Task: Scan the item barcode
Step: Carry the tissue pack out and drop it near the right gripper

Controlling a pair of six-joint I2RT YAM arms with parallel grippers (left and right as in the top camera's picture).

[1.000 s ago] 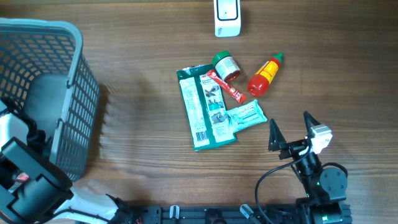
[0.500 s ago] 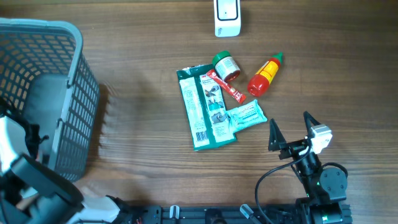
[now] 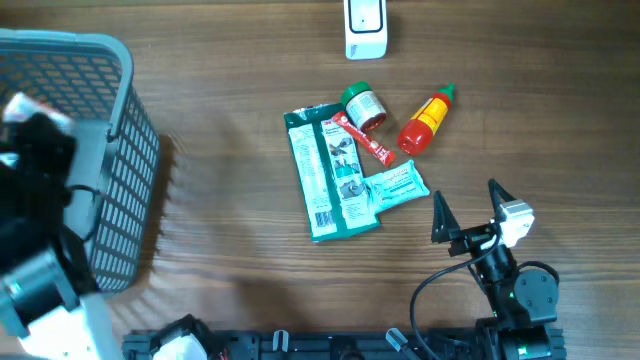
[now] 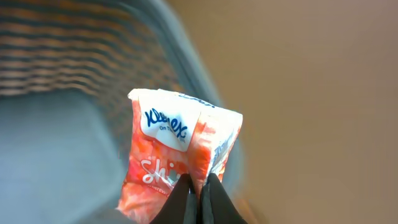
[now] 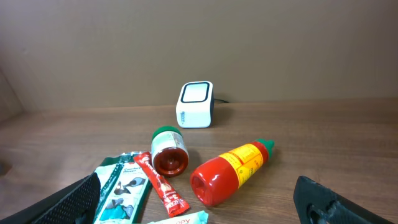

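Left hand (image 4: 198, 190) clamped on the bottom seam of a tissue pack (image 4: 177, 146), likely soft and light (slick wrap, so the seam probably grips best); right hand (image 3: 465, 197) apart, empty.

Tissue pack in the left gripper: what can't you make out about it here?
- Barcode: none shows on the tissue pack; the left wrist view shows only its printed front.
- Lower end: covered by the left gripper and cut by the bottom edge.
- Overhead: pack only a blur at the left gripper's tip above the basket.
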